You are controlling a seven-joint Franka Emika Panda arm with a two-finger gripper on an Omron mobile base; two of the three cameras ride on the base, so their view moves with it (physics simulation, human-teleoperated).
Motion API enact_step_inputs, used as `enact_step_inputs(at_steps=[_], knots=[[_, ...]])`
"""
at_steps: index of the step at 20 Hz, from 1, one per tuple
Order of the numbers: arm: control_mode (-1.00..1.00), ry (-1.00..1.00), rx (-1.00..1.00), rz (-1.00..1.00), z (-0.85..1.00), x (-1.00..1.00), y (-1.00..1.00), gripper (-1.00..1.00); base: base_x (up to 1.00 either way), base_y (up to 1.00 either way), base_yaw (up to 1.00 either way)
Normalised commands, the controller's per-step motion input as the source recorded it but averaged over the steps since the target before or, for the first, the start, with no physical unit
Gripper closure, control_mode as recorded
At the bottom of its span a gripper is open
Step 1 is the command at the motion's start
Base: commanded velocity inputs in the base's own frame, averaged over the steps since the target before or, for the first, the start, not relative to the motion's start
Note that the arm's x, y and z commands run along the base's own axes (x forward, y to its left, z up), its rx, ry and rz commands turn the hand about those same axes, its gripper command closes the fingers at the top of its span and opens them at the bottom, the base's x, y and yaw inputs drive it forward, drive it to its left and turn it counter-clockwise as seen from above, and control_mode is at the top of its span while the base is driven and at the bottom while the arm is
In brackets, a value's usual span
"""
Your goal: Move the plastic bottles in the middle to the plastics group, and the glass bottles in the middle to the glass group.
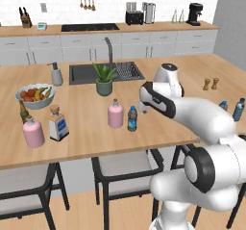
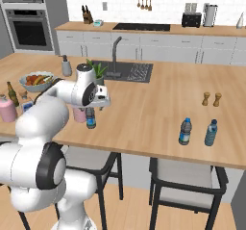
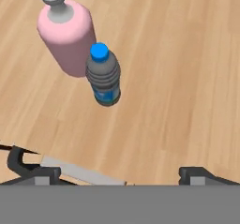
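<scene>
I see my gripper [image 3: 117,174] spread wide above the small water bottle [image 3: 103,75], touching nothing.

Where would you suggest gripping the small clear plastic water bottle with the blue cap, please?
Grip the small clear plastic water bottle around its ribbed upper body, just below the cap, coming down from above. It stands upright, and the round pink glass bottle stands close beside it, so the open pincer should probably close across the free sides.

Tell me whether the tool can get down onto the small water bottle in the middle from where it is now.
Probably yes. The tool hangs open above the small water bottle, with nothing between them. The pink bottle stands close beside it, so one finger has little room there.
</scene>
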Motion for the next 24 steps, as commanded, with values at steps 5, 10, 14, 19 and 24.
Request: enact_step_inputs(at_steps=[5,10,14,19,24], knots=[[-1.00,-0.01,0.00,0.06,0.00,0.45,0.24,-1.00,0.00,0.00,0.00],[-1.00,-0.07,-0.03,0.07,0.00,0.18,0.33,-1.00,0.00,0.00,0.00],[-1.00,-0.05,0.00,0.00,-0.05,0.00,0.15,-1.00,0.00,0.00,0.00],[-1.00,-0.13,-0.02,-0.03,-0.22,0.00,0.22,-1.00,0.00,0.00,0.00],[-1.00,-0.05,0.00,0.00,-0.19,0.18,0.00,-1.00,0.00,0.00,0.00]])
